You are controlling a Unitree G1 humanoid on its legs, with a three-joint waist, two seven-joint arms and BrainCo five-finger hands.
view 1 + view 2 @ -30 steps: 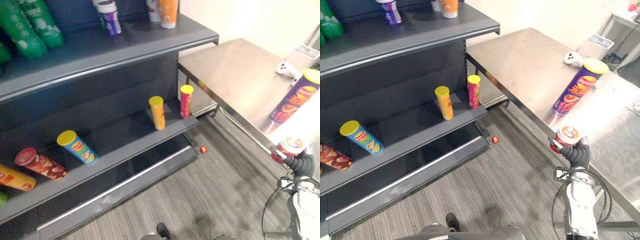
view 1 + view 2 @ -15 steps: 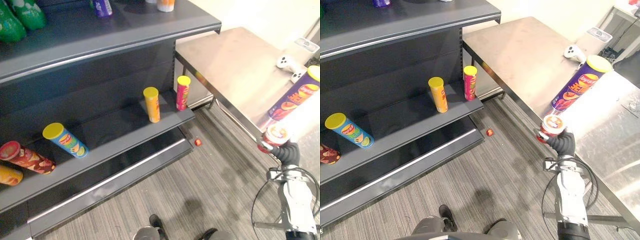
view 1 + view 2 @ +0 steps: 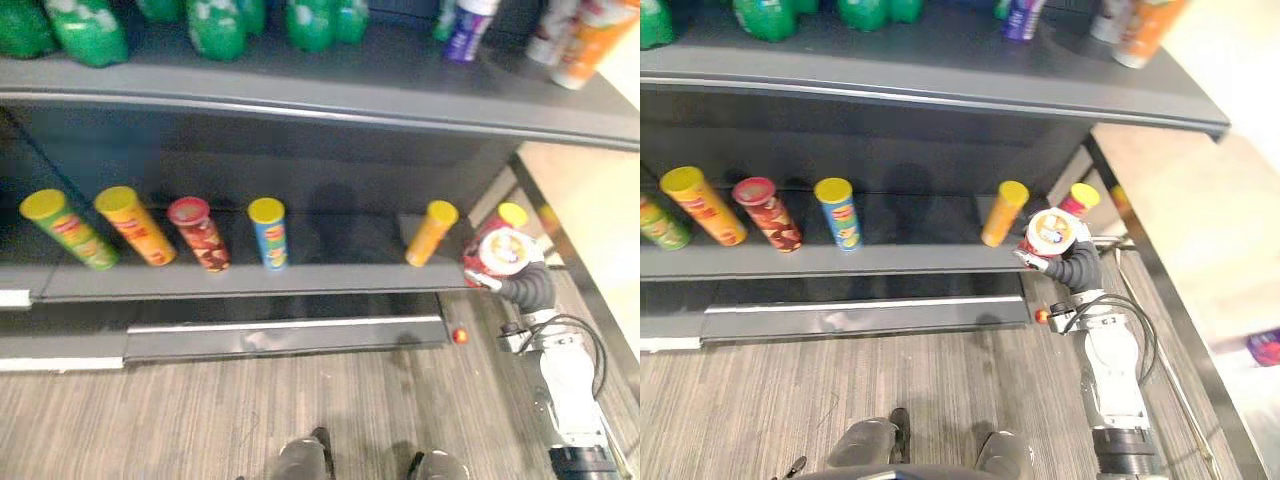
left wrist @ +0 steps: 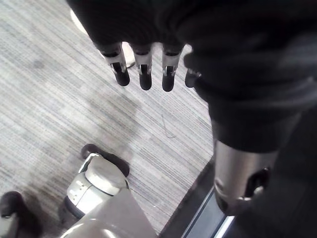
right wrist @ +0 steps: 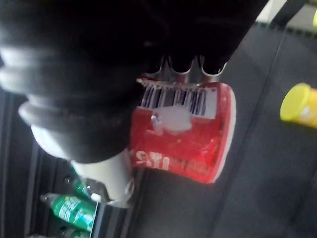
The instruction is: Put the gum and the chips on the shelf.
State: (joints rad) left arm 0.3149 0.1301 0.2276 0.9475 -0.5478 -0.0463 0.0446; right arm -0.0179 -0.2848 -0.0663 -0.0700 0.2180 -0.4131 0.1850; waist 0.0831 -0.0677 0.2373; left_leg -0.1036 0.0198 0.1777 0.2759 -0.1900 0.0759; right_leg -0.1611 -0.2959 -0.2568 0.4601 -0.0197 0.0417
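Observation:
My right hand (image 3: 1081, 268) is shut on a red gum tub (image 3: 1052, 232) with a white lid, and its fingers (image 5: 184, 70) curl over the tub's barcode side (image 5: 183, 134). It holds the tub in front of the right end of the lower shelf (image 3: 250, 290), beside a pink chips can (image 3: 507, 216) and an orange one (image 3: 431, 232). Several more chips cans stand on that shelf, among them a blue one (image 3: 268, 232) and a red one (image 3: 200, 233). My left hand (image 4: 143, 69) hangs over the grey floor with straight fingers, holding nothing.
The upper shelf (image 3: 940, 95) carries green bottles (image 3: 215, 22), a purple bottle (image 3: 1023, 17) and an orange one (image 3: 1145, 30). A small red ball (image 3: 459, 336) lies on the floor by the shelf base. A steel table (image 3: 1215, 235) stands to the right, with a purple object (image 3: 1265, 347) on it.
The whole view has swung from the steel table round to the shelf. My right hand still holds the gum tub, now at the right end of the lower shelf.

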